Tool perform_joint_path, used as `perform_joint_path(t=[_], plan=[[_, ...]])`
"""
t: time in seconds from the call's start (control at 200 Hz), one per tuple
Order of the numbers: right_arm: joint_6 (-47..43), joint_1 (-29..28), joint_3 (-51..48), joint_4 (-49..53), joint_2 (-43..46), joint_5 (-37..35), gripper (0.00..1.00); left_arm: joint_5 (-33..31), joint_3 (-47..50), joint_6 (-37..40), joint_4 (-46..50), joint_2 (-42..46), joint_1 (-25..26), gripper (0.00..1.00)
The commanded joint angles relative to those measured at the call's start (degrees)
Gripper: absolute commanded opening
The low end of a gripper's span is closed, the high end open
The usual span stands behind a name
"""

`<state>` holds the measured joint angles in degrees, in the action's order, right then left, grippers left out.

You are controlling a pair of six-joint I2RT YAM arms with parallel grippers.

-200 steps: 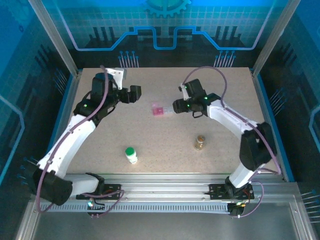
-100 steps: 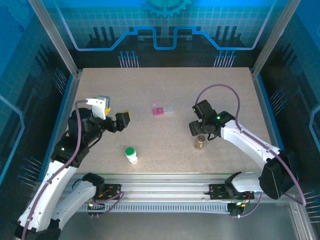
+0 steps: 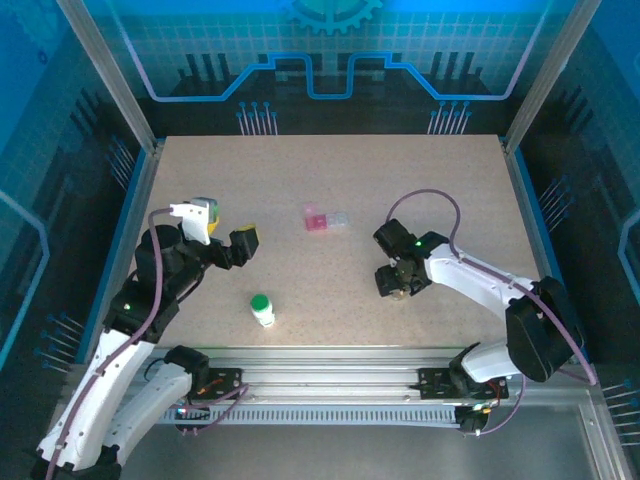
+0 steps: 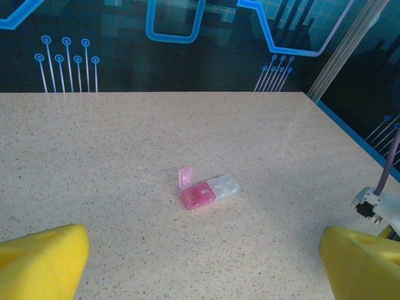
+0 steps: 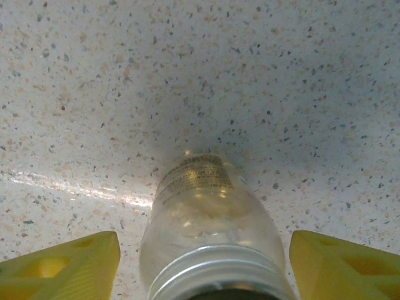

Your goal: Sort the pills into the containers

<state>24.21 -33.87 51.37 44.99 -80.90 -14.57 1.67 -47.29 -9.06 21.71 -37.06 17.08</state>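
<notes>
table point(image 3: 330, 170): bare room all round the amber bottle point(image 5: 203, 206), edges well off. right gripper point(image 3: 396, 283) straddles the bottle, fingers released, gap each side; best to centre, then close low on the body. left gripper point(image 3: 244, 243), far left of the bottle, spread wide, empty. green-capped bottle point(image 3: 262, 309) to its left; pill case point(image 4: 206, 190) beyond it.

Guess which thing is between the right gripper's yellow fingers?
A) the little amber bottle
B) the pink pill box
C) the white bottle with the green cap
A: in the right wrist view the amber bottle stands between the yellow fingers of the right gripper, with bare table showing on both sides of it.
</notes>
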Motion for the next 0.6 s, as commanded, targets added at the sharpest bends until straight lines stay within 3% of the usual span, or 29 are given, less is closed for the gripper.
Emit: perform_joint_path(t=[0.0,0.25,0.355,0.485,0.595], plan=[[1.33,-0.85,-0.66,-0.24,-0.99,-0.56,0.67,-1.32,-0.47,-1.87,-0.53,-0.13,-0.21,0.96],[-0.96,-0.78,1.89,-0.23,0.11,-0.77,0.45,1.2,-7.55,-7.2,5.7,-4.87,-0.21,0.95],[-2.56,-0.26,5.69,0.77,1.0,-0.48,0.42,-0.26,-10.45,-11.52,7.0,-7.36,-0.16,0.92],[-5.18,1.7,12.47,1.71,1.52,2.3,0.42,0.67,-10.9,-17.21,-0.25,-12.5,2.93,0.88],[-7.71,3.9,19.97,3.94,0.42,6.02,0.42,-0.87,-11.44,-13.85,-8.52,-19.09,8.38,0.86]])
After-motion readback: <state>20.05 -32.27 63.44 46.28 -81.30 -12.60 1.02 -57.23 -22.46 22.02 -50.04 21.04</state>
